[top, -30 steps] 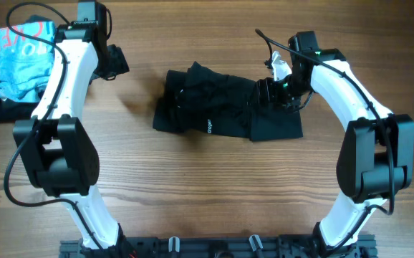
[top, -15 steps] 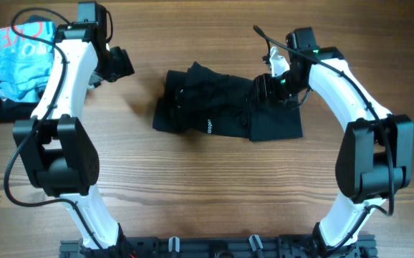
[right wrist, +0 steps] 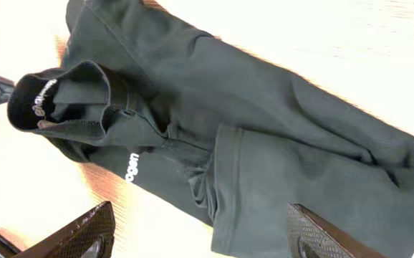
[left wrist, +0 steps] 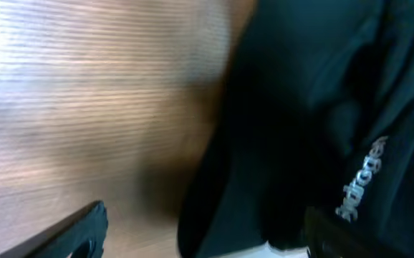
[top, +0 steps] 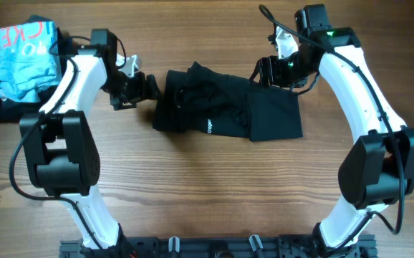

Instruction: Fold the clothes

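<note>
Wooden table point(top: 207, 186) carries a black T-shirt point(top: 228, 115), lying crumpled and partly folded near the middle, and a light-blue garment point(top: 17, 64) sits at the far left corner. The left gripper point(top: 150, 88) is just beside the shirt's left edge, its jaws wide and empty. The right gripper point(top: 264, 72) hangs over the upper right edge, also wide and holding nothing.

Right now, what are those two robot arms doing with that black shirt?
The two arms are getting ready to fold the black T-shirt, which lies bunched and wrinkled on the wooden table. The left tool is open right beside the shirt's left edge. The right tool is open above its upper right corner. Neither one is holding the shirt, and it is not neatly folded yet. A light-blue garment sits off at the left side, with no tool on it.
</note>
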Tool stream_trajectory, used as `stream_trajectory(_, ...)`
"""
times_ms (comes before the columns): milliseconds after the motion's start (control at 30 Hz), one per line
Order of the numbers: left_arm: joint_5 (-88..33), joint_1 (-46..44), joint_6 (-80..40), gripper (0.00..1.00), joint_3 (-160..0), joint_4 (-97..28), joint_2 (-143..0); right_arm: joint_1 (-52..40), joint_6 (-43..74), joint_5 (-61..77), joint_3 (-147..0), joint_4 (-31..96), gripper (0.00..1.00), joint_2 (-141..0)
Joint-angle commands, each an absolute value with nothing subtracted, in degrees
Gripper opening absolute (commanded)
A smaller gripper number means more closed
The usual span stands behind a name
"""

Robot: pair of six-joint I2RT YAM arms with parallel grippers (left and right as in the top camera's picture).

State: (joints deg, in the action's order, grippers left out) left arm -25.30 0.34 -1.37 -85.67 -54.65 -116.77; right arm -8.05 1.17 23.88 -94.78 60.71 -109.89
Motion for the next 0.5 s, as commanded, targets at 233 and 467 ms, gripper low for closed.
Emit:
stream_trajectory(233,-39.5,0.1,3.2,0.94,-73.8,-34.3,-117.4,-7.8,0.1,22.3,-95.8,62.6,0.76,-108.4)
stream_trajectory(467,-48.3,0.1,3.2,0.94,-72.0,-27.9,-117.4,-7.8,0.0,22.2,-95.8,63.5,0.76,-108.4)
